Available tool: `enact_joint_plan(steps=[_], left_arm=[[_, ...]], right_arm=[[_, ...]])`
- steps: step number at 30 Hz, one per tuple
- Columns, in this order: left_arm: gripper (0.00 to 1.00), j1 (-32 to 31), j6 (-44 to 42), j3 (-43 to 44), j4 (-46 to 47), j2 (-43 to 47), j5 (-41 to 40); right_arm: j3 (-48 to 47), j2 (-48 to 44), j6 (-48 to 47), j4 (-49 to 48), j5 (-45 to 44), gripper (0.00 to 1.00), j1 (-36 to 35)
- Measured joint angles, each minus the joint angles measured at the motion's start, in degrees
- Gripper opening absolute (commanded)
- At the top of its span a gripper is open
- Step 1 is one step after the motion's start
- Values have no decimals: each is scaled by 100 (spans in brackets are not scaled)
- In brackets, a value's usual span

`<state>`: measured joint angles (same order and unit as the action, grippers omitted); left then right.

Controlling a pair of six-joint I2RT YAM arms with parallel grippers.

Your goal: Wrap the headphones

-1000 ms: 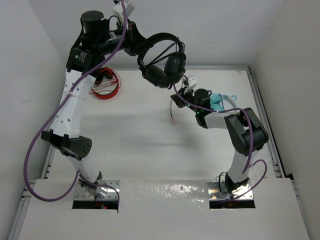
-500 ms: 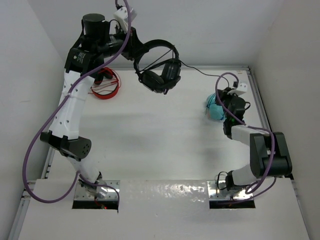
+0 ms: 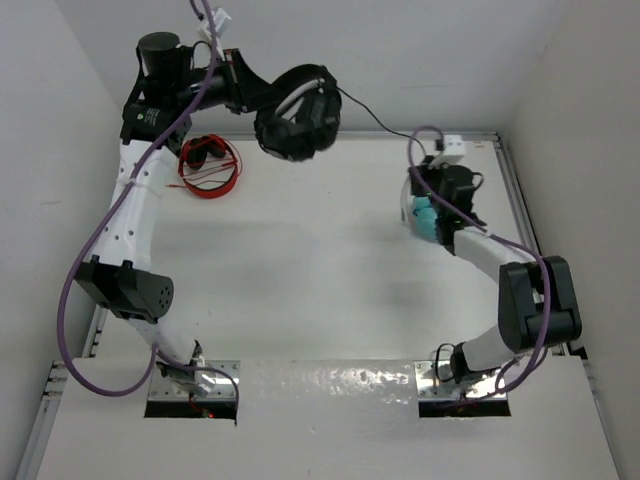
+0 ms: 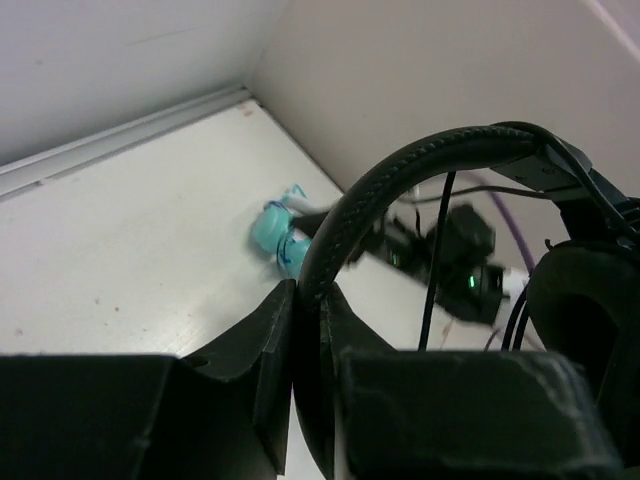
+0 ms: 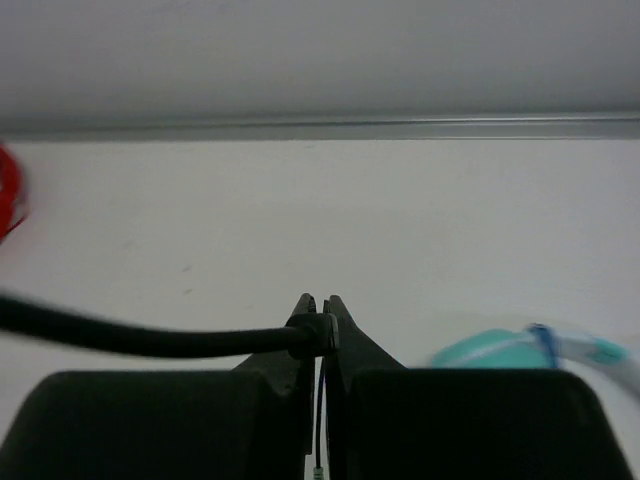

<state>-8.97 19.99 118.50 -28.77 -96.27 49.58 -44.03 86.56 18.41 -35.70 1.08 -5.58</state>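
The black headphones (image 3: 296, 124) hang in the air at the back left, held by their headband (image 4: 400, 176). My left gripper (image 3: 262, 102) is shut on that band; in the left wrist view its fingertips (image 4: 306, 296) pinch it, and one ear cup (image 4: 590, 330) sits at the right. The thin dark cable (image 3: 378, 124) runs from the headphones across to my right gripper (image 3: 420, 180) at the back right. In the right wrist view the right gripper (image 5: 320, 306) is shut on the cable (image 5: 150, 340), which leads off to the left.
Red headphones (image 3: 208, 165) lie at the back left of the table under the left arm. Light blue headphones (image 3: 424, 218) lie right below the right gripper and show in its wrist view (image 5: 500, 350). White walls close in at the back and sides.
The left arm has swung the headphones left and turned them. The right gripper has moved from mid-table to the back right with the cable, which now stretches between the two grippers.
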Motion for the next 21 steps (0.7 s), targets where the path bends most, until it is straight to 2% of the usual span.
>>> enact_joint_plan(steps=[6, 9, 12, 16, 21], left_arm=[[0, 511, 1027, 229, 55, -155, -822], [0, 603, 1156, 444, -140, -190, -1552], [0, 608, 1113, 393, -201, -190, -2194], [0, 603, 866, -142, -190, -190, -2865], [0, 531, 136, -892, -260, -317, -3506]], right_arm=[[-575, 601, -247, 365, -127, 0, -2308], [-907, 1005, -291, 507, -39, 0, -3217], [-1631, 1510, -345, 844, 448, 0, -4070], [-2981, 2122, -387, 1523, 1311, 0, -4784], [-4513, 2710, -413, 2437, 2245, 0, -5180]])
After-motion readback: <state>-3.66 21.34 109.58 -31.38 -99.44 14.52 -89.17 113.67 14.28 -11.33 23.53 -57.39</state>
